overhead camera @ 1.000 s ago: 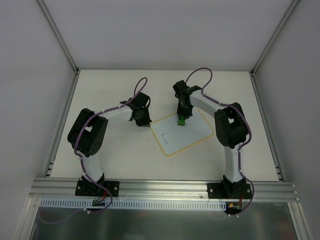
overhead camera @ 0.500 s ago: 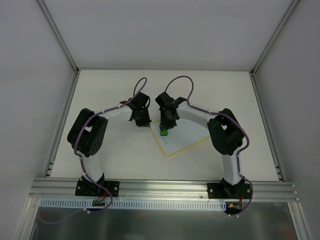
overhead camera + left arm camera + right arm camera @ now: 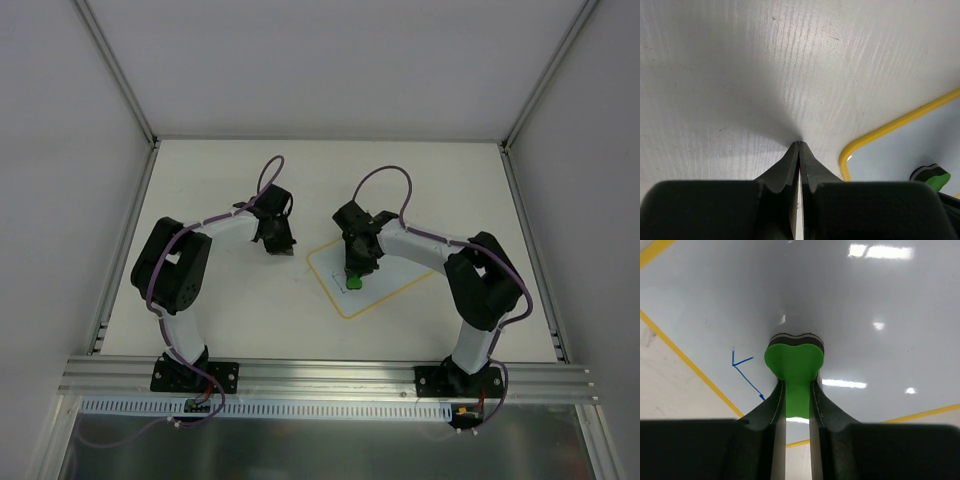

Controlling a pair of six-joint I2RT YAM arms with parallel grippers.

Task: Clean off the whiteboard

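Note:
The whiteboard (image 3: 385, 288) lies tilted on the table, white with a thin yellow border. My right gripper (image 3: 352, 278) stands over its left part, shut on a small green eraser (image 3: 354, 284) whose pad presses on the board. In the right wrist view the green eraser (image 3: 794, 360) sits between the fingers of that gripper (image 3: 797, 386), and a short blue line drawing (image 3: 743, 368) lies on the whiteboard (image 3: 865, 300) just left of it. My left gripper (image 3: 280, 243) is shut and empty, its tip (image 3: 799, 145) on the bare table just off the whiteboard's corner (image 3: 900, 155).
Grey walls and metal rails (image 3: 125, 250) bound the white table (image 3: 230, 300) on the left, right and back. An aluminium rail (image 3: 320, 375) with both arm bases runs along the near edge. The green eraser (image 3: 932, 176) also shows at the right edge of the left wrist view.
My right gripper swept the eraser from the board's far edge to its left part, then toward the near side. The left gripper shifted slightly left, staying shut.

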